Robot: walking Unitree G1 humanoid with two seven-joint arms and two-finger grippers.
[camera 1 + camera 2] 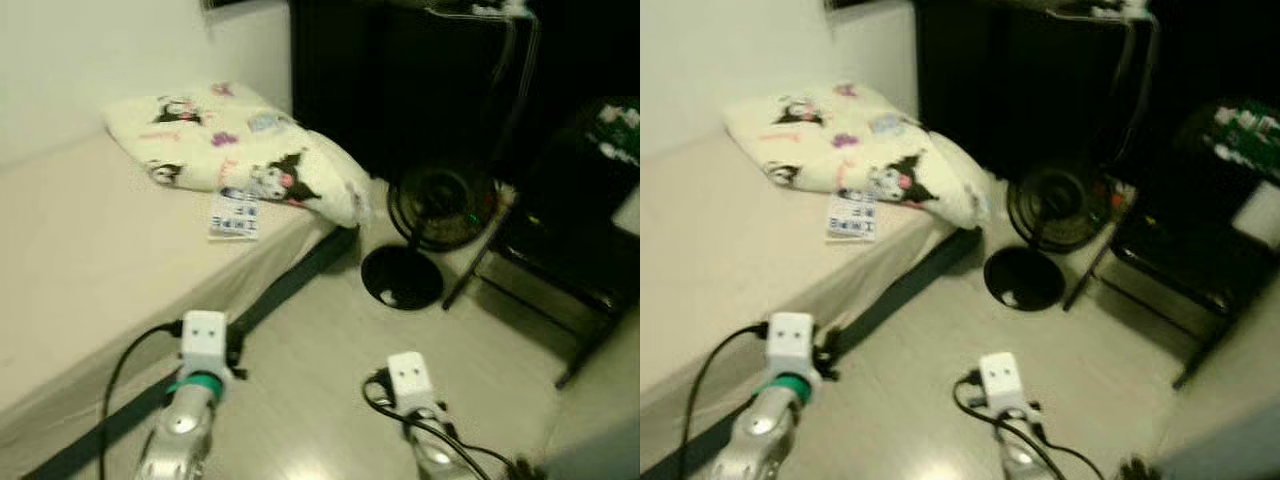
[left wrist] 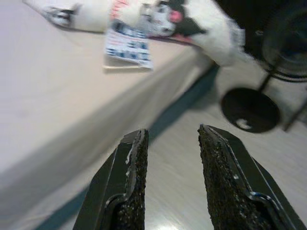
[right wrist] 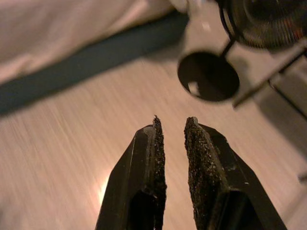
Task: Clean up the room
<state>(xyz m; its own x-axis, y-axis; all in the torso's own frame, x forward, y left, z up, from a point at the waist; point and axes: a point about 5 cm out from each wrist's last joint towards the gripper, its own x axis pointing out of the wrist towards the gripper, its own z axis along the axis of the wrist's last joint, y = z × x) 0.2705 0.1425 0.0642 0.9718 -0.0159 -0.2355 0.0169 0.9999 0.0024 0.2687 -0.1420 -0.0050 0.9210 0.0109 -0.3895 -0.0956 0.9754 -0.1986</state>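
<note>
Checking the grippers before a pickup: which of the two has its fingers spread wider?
The left gripper: its fingers stand clearly apart above the bed edge, while the right gripper over the floor shows only a narrow slit.

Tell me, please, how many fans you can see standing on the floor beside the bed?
1. A black fan stands on the floor on its round base, just past the corner of the bed, near the folded blanket. The dark area behind it could hide more.

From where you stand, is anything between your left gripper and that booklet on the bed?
Nothing visible. The left gripper, open and empty, hangs over the floor beside the bed; the booklet lies beyond it against the folded blanket.
</note>
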